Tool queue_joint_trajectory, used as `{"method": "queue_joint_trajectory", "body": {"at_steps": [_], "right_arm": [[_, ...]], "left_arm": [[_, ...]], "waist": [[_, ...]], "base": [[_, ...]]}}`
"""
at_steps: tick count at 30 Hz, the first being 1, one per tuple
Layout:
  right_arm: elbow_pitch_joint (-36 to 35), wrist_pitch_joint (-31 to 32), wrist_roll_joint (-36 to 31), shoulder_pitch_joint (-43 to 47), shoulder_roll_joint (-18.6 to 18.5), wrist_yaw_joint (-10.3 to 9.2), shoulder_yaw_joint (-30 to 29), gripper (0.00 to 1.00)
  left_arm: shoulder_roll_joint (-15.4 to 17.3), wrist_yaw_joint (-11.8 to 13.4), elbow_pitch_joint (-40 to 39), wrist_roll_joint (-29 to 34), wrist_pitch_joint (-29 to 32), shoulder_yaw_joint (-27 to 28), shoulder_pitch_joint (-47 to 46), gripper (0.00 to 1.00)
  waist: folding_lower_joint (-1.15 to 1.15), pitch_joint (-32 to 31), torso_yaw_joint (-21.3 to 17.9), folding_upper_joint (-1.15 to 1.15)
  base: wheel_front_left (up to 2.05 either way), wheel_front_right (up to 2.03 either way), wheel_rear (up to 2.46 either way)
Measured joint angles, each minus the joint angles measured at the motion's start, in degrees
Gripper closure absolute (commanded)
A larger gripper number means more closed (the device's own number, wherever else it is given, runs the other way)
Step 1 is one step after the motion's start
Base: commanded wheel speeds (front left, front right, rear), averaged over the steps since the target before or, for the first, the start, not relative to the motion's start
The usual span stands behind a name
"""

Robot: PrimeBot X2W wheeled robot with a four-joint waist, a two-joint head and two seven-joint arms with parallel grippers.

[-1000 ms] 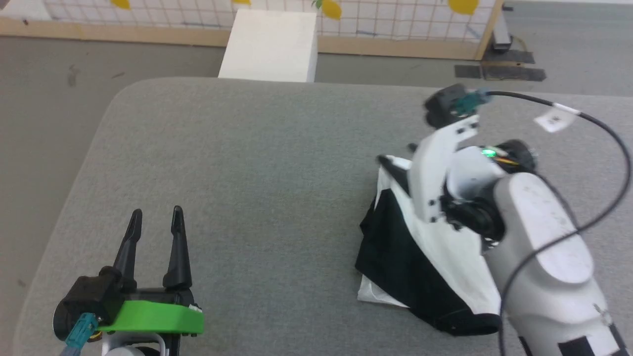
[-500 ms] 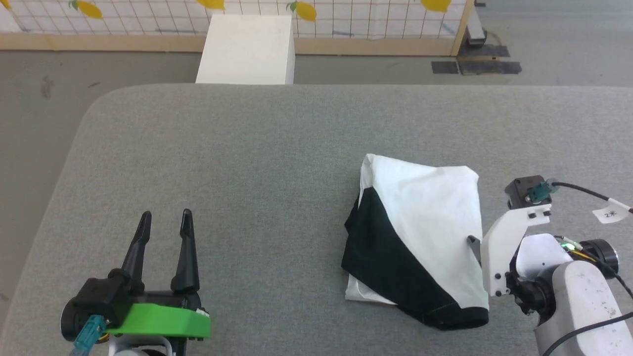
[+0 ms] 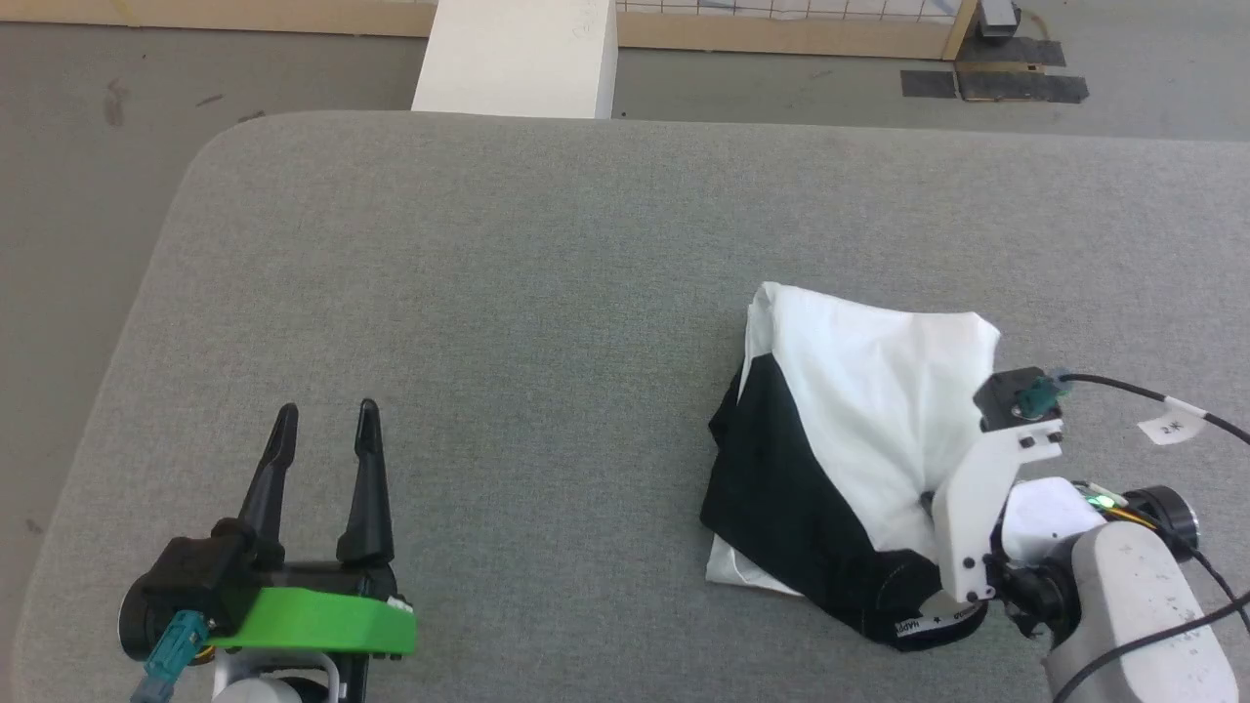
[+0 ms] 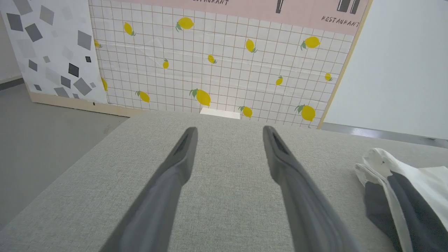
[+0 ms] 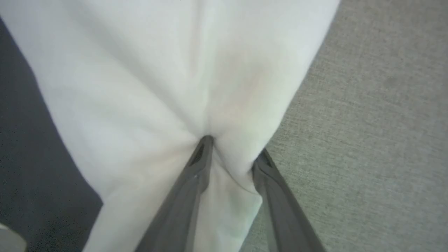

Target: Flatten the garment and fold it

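Where garment (image 5: 147, 80) bunches, right pincer (image 5: 232, 150) downturned.

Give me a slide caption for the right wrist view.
Right pincer pinching a white fold of the garment.

The garment (image 3: 869, 410) is white across its upper part and black along its lower left — a whitish strip at its near edge carries small dark lettering. It lies on a speckled grey-green fabric table (image 3: 547, 293). The left gripper (image 3: 325, 430) has black fingers above a bright green base plate with a teal plug. Behind the table stands a white box (image 3: 518, 59) and a white grid-patterned panel (image 4: 217, 66) dotted with yellow lemons — wood-framed, pink on top.
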Motion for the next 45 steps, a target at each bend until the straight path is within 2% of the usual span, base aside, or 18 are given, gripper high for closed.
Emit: {"method": "queue_joint_trajectory", "body": {"at_steps": [5,8,10,13,17,23,28,34,38,45], "right_arm": [[-0.23,0.04,1.85,-0.92,-2.35,0.01,3.94,1.00],[-0.70,0.11,3.32,-2.01,-5.56,0.00,8.67,1.00],[-1.27,0.70,4.86,-2.99,-8.95,-0.02,12.92,1.00],[-2.16,1.36,7.25,-5.26,-14.52,-0.02,20.69,1.00],[-2.31,1.60,10.44,-10.31,-19.53,-0.01,27.92,1.00],[1.52,-2.16,12.92,-17.75,-21.61,-0.01,32.15,1.00],[6.97,-6.84,13.33,-22.94,-22.41,-0.01,33.06,1.00],[13.08,-12.10,13.06,-27.99,-26.04,-0.01,30.53,1.00],[17.13,-14.92,12.23,-29.80,-29.31,-0.01,26.72,1.00],[22.56,-18.56,9.64,-32.68,-32.43,-0.01,17.93,1.00]], "left_arm": [[0.03,0.00,-0.13,0.01,0.00,0.40,-0.15,0.00],[0.08,0.00,-0.56,0.01,-0.01,0.94,-0.19,0.00],[0.09,0.00,-1.03,-0.02,-0.01,1.86,-0.16,0.00],[0.09,0.00,-1.88,-0.15,-0.01,3.09,-0.05,0.00],[0.27,0.00,-3.00,0.01,0.00,3.79,-0.26,0.00],[1.53,0.00,-3.88,0.64,-0.05,3.91,-2.33,0.00],[4.07,0.05,-4.89,2.82,0.26,3.44,-4.27,0.00],[7.00,0.37,-8.87,4.55,2.15,4.31,-6.26,0.00],[8.53,0.66,-11.47,4.56,4.06,5.28,-6.56,0.00],[11.00,0.69,-15.86,4.56,7.08,7.03,-6.51,0.00]], "waist": [[0.00,0.06,-0.89,0.00],[0.00,-0.03,-2.22,0.00],[0.00,-0.11,-3.70,0.00],[0.00,-0.20,-6.54,0.00],[0.00,0.04,-11.42,0.00],[0.00,1.46,-19.60,0.00],[0.00,3.80,-25.88,0.00],[0.00,9.03,-30.02,0.00],[0.00,13.08,-31.20,0.00],[0.01,19.76,-30.58,0.00]], "base": [[0.00,0.00,0.00],[0.00,0.00,0.00],[0.00,0.00,0.00],[0.00,0.00,0.00],[0.00,0.00,0.00],[0.00,0.00,0.00],[0.00,0.00,0.00],[0.00,0.00,0.00],[0.00,0.00,0.00],[0.00,0.00,0.00]]}}
